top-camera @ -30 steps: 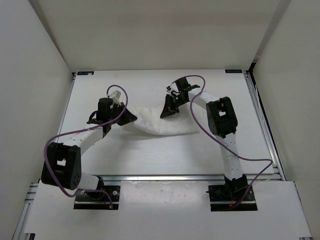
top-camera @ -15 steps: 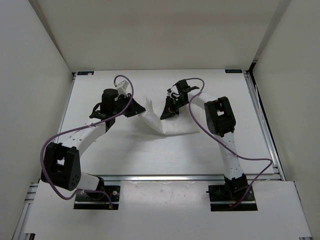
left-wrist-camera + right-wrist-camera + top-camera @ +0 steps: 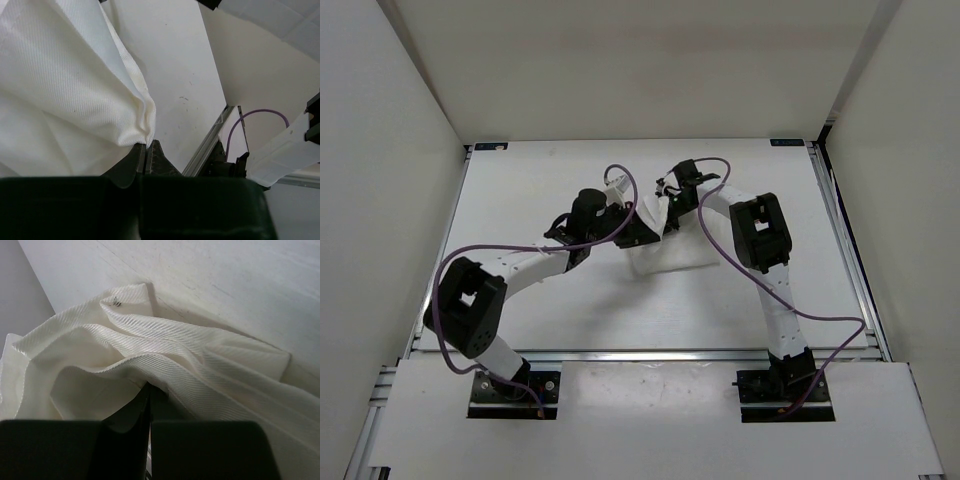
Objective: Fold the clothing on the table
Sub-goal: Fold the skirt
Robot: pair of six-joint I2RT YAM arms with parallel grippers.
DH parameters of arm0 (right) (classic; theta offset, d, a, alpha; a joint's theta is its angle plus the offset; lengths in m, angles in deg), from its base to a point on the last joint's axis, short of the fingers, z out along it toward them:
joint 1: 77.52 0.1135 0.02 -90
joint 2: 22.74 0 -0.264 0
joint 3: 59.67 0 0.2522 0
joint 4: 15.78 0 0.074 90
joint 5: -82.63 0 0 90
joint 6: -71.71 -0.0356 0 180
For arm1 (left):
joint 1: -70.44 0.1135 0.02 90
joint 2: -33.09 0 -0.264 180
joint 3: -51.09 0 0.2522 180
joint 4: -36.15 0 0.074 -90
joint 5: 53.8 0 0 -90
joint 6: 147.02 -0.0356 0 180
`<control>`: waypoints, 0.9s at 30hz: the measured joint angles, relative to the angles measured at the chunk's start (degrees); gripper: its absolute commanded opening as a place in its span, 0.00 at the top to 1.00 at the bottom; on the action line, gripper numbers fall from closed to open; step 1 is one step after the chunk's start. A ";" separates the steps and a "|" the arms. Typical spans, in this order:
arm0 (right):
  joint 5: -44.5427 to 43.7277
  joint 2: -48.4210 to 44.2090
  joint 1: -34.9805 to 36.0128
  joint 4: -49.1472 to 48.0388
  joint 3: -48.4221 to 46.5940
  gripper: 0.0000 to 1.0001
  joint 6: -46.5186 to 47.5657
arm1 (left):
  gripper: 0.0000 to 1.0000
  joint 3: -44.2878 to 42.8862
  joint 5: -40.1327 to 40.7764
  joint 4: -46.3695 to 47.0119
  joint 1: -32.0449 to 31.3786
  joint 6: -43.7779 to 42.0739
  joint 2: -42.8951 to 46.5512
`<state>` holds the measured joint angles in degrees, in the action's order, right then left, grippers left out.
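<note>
We seem to be looking into a robotics lab's test cell. A white bench (image 3: 650,310) edged with aluminium rail (image 3: 848,260) is boxed in by plain white walls (image 3: 380,200). A left arm (image 3: 520,268) and a right arm (image 3: 760,235) are bolted at its near edge, trailing purple cables (image 3: 830,321).

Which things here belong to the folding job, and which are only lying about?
Belong to the job:
- clothing, pinched by both hands
- left hand
- right hand
- table

Not part of the job:
- purple cable
- walls
- black corner marks
</note>
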<state>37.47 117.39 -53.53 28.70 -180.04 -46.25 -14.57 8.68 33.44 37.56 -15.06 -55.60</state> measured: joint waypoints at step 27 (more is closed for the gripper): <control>0.04 -13.18 -10.73 -7.39 15.04 0.89 -2.89 | 1.00 -6.16 0.13 4.87 -0.26 3.17 -8.87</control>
<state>37.52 104.21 -64.26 21.31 -165.00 -49.14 -20.74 8.81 38.31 37.29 -11.90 -64.47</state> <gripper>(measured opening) 0.114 0.042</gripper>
